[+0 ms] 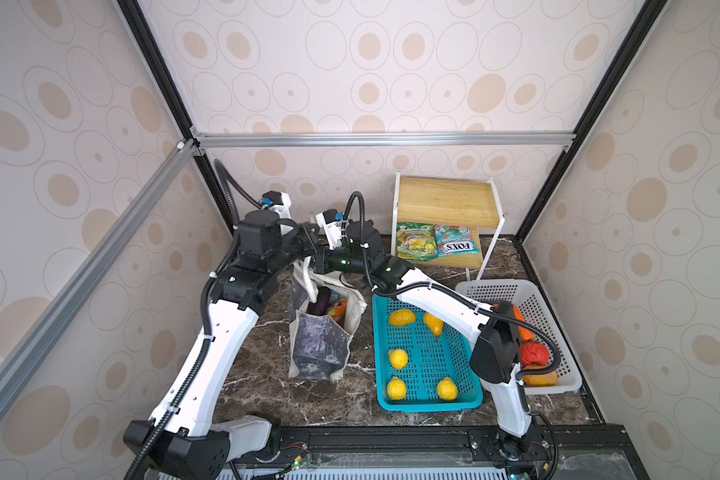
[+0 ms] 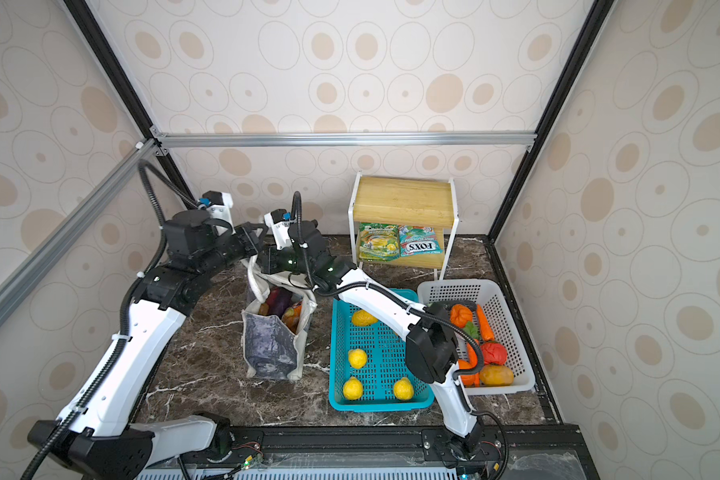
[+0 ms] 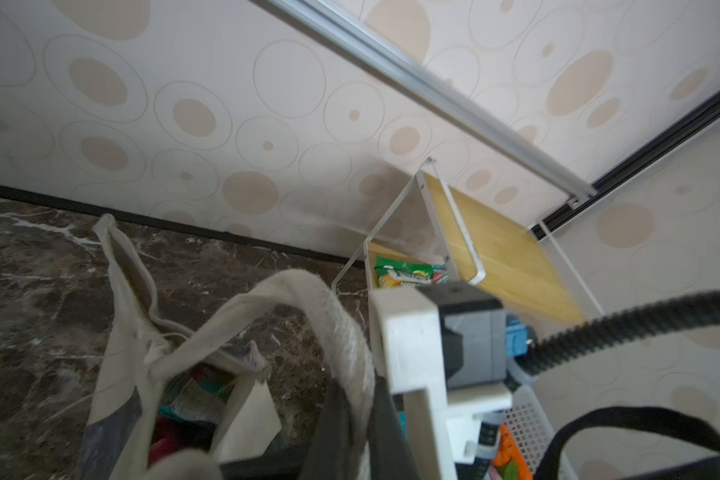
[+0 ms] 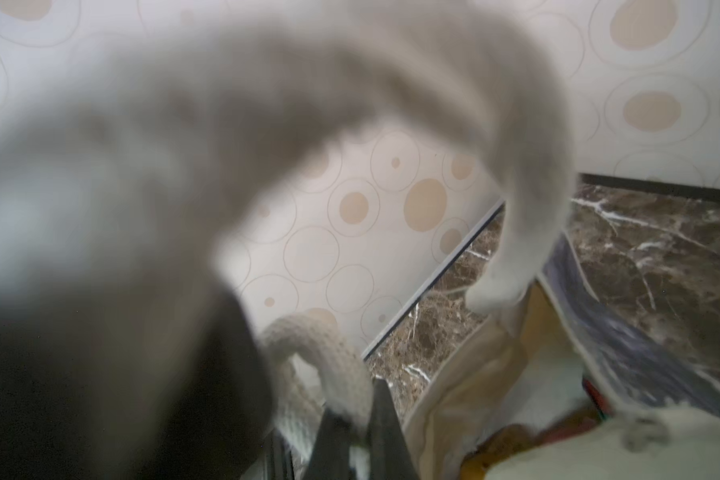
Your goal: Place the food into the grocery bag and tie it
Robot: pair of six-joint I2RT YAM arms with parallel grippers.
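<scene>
Currently the large off-white canvas grocery bag (image 1: 319,345), with its blue-grey print, stands upright on the dark marble tabletop (image 1: 267,386). In both top views it sits just left of the teal plastic basket (image 1: 429,405). A purple eggplant (image 2: 278,301) and an orange packet (image 2: 294,313) lie inside it. Both arms meet above its far end. The left gripper (image 3: 356,419) is pinched tight on a white strap handle (image 3: 308,291). The right gripper (image 4: 358,440) appears clamped on the second white strap handle (image 4: 321,345), though blur hides much.
</scene>
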